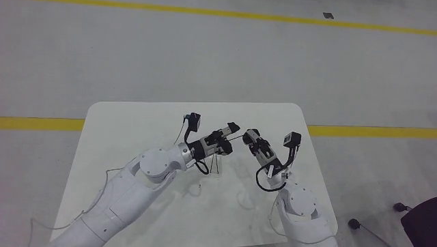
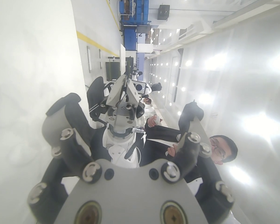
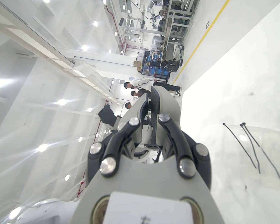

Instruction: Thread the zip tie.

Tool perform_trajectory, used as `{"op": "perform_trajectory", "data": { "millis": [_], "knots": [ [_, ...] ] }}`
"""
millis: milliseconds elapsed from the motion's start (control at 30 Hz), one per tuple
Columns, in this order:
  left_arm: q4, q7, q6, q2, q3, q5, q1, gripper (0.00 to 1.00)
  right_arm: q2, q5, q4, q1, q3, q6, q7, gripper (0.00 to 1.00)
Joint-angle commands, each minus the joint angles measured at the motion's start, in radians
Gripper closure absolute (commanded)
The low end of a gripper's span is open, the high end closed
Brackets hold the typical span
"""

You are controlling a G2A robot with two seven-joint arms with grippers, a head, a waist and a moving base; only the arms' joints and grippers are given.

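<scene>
Above the middle of the white table point(image 1: 136, 131) my two grippers face each other tip to tip. My right gripper point(image 3: 151, 93) is shut on a thin black zip tie point(image 1: 239, 138), whose strap sticks out toward the left gripper point(image 1: 231, 138). In the left wrist view my left gripper point(image 2: 130, 101) stands wide open, its two dark fingers point(image 2: 67, 110) on either side of the right gripper's point(image 2: 123, 89) closed tips. The left pads hold nothing.
Three spare black zip ties point(image 3: 249, 145) lie on the table on a clear plastic sheet point(image 3: 270, 141), below the left gripper. They appear in the top view as thin lines point(image 1: 216, 162). Cables trail beside both arms. The table's edges lie well away from the grippers.
</scene>
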Motion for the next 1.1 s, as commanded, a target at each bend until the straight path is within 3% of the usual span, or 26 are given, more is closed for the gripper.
{"op": "perform_trajectory", "data": {
  "millis": [0, 267, 333, 400, 533, 600, 1067],
  "knots": [
    [0.000, 0.000, -0.001, 0.000, 0.000, 0.000, 0.000, 0.00, -0.003, 0.014, 0.000, 0.001, 0.002, 0.000, 0.023, 1.00],
    [-0.012, 0.012, 0.002, 0.000, 0.000, -0.006, 0.010, 0.00, -0.003, -0.002, 0.000, 0.003, -0.001, 0.005, 0.013, 1.00],
    [-0.015, 0.010, -0.001, -0.001, 0.000, -0.021, 0.012, 0.16, -0.003, -0.013, 0.003, 0.003, -0.006, 0.002, 0.006, 1.00],
    [-0.014, 0.009, -0.002, -0.001, 0.000, -0.022, 0.010, 0.22, -0.003, -0.027, 0.010, 0.003, -0.010, 0.001, -0.001, 1.00],
    [-0.012, 0.009, -0.005, -0.002, 0.002, -0.024, 0.008, 0.46, -0.003, -0.043, 0.018, 0.004, -0.017, 0.000, -0.005, 1.00],
    [-0.011, 0.007, -0.007, -0.003, 0.003, -0.029, 0.008, 0.52, -0.002, -0.045, 0.018, 0.004, -0.018, 0.000, -0.006, 1.00],
    [-0.011, 0.013, 0.005, -0.004, 0.008, -0.023, 0.009, 0.58, 0.000, -0.047, 0.013, -0.003, -0.026, 0.000, -0.005, 1.00]
  ]
}}
